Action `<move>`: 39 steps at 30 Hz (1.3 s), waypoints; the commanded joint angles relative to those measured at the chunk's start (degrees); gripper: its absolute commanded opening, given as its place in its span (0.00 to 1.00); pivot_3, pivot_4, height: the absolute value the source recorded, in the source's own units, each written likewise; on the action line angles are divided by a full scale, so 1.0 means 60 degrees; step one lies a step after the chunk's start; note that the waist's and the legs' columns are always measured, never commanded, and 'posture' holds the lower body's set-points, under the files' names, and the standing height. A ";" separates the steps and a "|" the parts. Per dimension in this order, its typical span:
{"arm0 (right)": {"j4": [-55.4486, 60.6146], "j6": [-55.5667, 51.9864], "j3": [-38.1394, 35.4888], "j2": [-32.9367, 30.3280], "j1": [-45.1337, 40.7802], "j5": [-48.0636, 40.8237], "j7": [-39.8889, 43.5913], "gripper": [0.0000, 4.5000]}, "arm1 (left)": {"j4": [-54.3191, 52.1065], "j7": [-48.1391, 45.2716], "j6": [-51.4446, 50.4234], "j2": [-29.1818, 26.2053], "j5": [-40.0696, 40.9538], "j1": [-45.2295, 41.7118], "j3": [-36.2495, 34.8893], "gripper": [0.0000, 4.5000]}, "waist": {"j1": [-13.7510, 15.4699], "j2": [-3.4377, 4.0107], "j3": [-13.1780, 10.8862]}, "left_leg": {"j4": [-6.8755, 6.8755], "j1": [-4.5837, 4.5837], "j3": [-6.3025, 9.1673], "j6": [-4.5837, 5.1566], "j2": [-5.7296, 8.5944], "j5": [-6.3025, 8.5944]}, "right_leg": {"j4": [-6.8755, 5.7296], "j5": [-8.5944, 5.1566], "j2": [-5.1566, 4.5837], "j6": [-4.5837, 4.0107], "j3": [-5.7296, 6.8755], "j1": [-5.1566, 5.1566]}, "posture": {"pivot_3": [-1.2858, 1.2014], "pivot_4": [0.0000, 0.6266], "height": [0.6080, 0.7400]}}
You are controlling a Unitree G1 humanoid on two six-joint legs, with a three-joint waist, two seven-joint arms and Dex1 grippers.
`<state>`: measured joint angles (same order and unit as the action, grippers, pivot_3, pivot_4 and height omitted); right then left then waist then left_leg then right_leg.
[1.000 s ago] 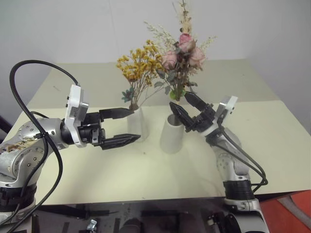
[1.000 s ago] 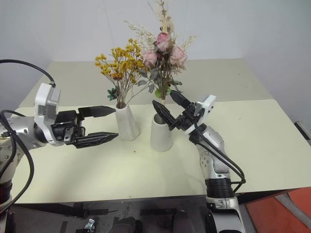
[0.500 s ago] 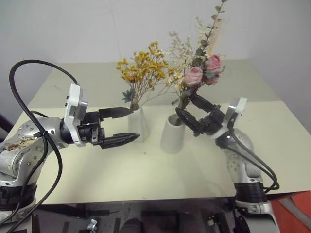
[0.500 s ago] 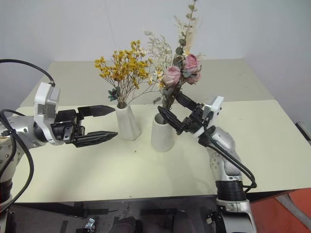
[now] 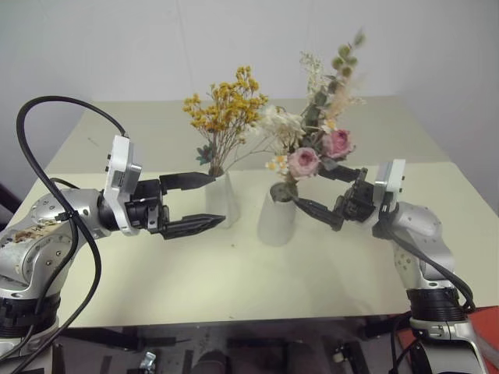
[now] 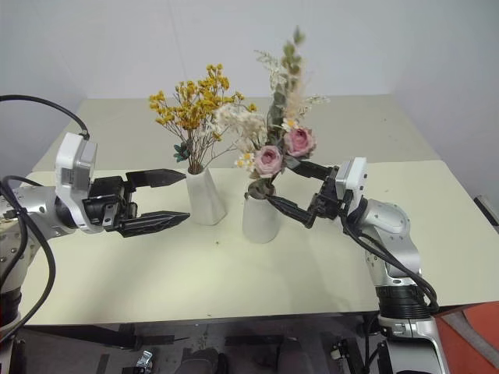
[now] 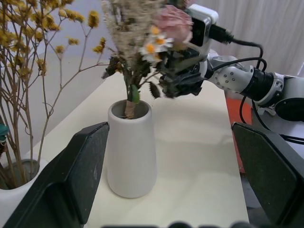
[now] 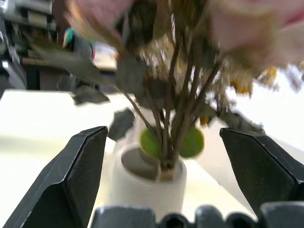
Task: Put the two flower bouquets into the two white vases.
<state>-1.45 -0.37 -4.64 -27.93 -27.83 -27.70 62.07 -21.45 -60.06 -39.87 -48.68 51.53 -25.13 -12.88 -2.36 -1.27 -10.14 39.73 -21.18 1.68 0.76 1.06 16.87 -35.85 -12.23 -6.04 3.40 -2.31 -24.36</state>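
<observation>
The yellow-orange bouquet (image 5: 224, 109) stands in the slim white vase (image 5: 221, 199). In the wider white vase (image 5: 277, 216) sits the pink rose bouquet (image 5: 312, 144), with its stems in the mouth and its head leaning to the right. My right gripper (image 5: 310, 185) is open just right of that vase, with its fingers on either side of the stems (image 8: 175, 109) and apart from them. To the left of the slim vase my left gripper (image 6: 185, 196) is open, holds nothing and points right. The left wrist view looks between its fingers (image 7: 80, 175) at the wider vase (image 7: 131, 152).
Both vases stand near the middle of a pale cream table (image 5: 234, 273) against a white wall. A black cable (image 5: 47, 109) loops over my left arm. Bare tabletop lies in front of the vases and on both sides.
My right gripper has drawn back to the right from the wider vase and rolled. The rose bouquet has tipped from upright to leaning right. The left arm has kept still.
</observation>
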 commanded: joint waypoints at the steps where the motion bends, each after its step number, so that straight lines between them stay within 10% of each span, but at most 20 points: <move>1: -0.0028 0.0362 -0.0008 -0.0291 -0.0114 0.0295 0.0151 0.99 | -0.0030 -0.0040 0.0261 0.0012 -0.0081 -0.0118 -0.0108 1.00 | -0.0002 0.0000 0.0000 | 0.0000 0.0000 0.0000 0.0000 0.0000 0.0000 | 0.0001 0.0000 0.0000 0.0000 0.0000 0.0000 | 0.52 0.24 1.00; 39: -0.0835 -0.0832 -0.1706 -0.3613 0.0482 -0.0847 0.2466 0.99 | -0.0493 -0.0483 0.0086 -0.1212 0.0306 0.2605 -0.2872 1.00 | 0.0025 -0.0001 -0.0001 | 0.0000 0.0004 -0.0007 0.0005 -0.0007 0.0003 | 0.0006 -0.0001 -0.0002 -0.0001 0.0000 0.0007 | 0.52 0.24 1.00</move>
<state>-7.32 -4.65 -12.36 -48.25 -25.10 -30.79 75.81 -22.69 -62.31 -40.07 -55.02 52.13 -9.87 -27.15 -2.21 -1.27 -10.15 39.73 -21.16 1.64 0.79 1.02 16.88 -35.82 -12.23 -6.06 3.40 -2.31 -24.31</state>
